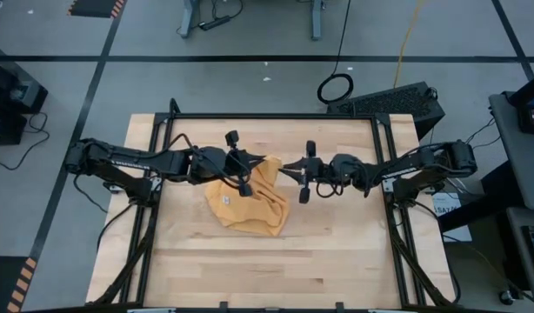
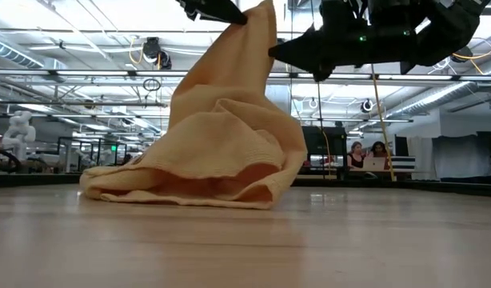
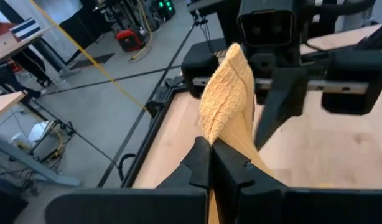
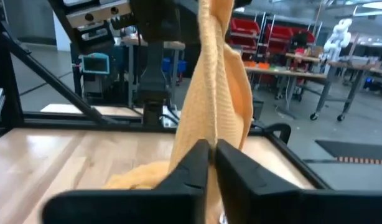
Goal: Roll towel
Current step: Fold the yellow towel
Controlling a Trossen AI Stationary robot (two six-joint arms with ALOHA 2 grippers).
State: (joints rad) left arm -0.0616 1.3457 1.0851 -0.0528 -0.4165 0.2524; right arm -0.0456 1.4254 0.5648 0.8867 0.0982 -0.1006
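Soft towel (image 2: 221, 144) lifted at one corner, the rest heaped on the table (image 1: 328, 252).

It looks light, limp and waffle-textured, likely to sag and bunch; edges or corners seem the best hold. The left gripper (image 3: 211, 152) has its jaws pinching the raised peak. The right gripper (image 4: 211, 155) has its jaws pressed together at the hanging fold, though whether cloth is caught I cannot tell. The low view best shows the tent-like drape; the high view shows both arms meeting above it.

The towel (image 3: 225, 102) is soft matt cloth with a fine waffle-like weave. The table (image 1: 337, 252) is smooth pale wood planks, lightly glossy, edged by a black metal frame (image 1: 276, 116).
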